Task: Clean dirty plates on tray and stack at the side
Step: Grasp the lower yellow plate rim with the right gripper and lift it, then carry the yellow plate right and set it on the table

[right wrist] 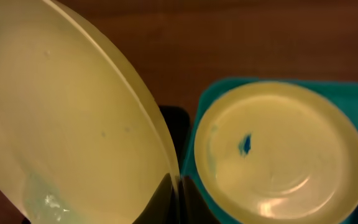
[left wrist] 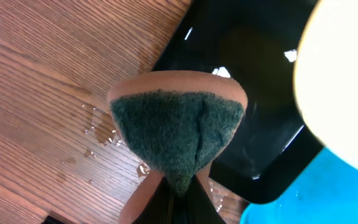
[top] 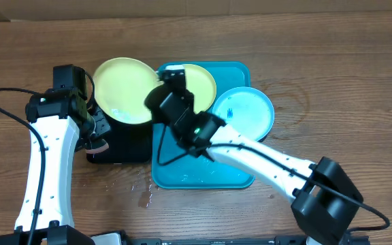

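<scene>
- The right end effector [right wrist: 178, 193] is clamped on the rim of a yellow plate [top: 122, 88]. It holds the plate tilted over the black tray [top: 124, 148], probably so drips fall there and the face is open to scrubbing.
- The left end effector [left wrist: 179, 194] is closed on a sponge [left wrist: 176, 130], green scouring side outward, beside the black tray towards the table's left edge. It is near the lifted plate but not touching it.
- The turquoise tray [top: 203, 178] sits mid-table. A second yellow plate [right wrist: 278, 155] lies flat at its far end and carries a blue smudge [right wrist: 245, 143], so it looks uncleaned.
- The blue plate [top: 247, 112] rests on the tray's right side, overhanging the rim.
- Water drops [left wrist: 104, 130] wet the table near the black tray.
- The right arm crosses over the turquoise tray and would block any reach to the plates there.
</scene>
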You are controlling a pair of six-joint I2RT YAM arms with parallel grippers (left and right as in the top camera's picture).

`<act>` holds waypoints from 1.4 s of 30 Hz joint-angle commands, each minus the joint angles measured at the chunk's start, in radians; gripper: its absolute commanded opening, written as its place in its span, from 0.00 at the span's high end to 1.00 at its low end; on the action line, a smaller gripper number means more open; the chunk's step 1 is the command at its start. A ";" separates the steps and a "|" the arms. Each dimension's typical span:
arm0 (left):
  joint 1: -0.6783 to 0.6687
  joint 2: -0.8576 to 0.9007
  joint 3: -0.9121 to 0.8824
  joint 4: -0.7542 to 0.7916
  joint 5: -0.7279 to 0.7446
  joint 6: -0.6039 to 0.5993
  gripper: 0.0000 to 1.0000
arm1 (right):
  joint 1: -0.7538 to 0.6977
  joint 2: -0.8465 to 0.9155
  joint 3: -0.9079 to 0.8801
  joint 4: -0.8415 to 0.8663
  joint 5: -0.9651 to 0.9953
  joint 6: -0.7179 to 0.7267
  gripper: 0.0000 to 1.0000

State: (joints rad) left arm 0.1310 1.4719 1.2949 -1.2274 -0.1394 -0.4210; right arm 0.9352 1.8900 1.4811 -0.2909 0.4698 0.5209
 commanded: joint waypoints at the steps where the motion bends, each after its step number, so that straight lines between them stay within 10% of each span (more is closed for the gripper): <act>1: -0.001 -0.009 -0.006 0.000 -0.025 -0.029 0.96 | 0.035 -0.006 0.027 0.103 0.240 -0.282 0.96; 19: -0.001 -0.008 -0.006 0.003 -0.001 -0.028 0.96 | 0.091 -0.006 0.027 0.828 0.270 -1.079 0.96; 42: -0.001 -0.008 -0.006 0.009 0.003 -0.029 0.96 | 0.091 -0.006 0.027 0.863 0.270 -1.093 0.96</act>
State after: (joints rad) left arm 0.1310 1.4719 1.2945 -1.2228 -0.1425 -0.4286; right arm 1.0245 1.8900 1.4868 0.5594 0.7326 -0.5766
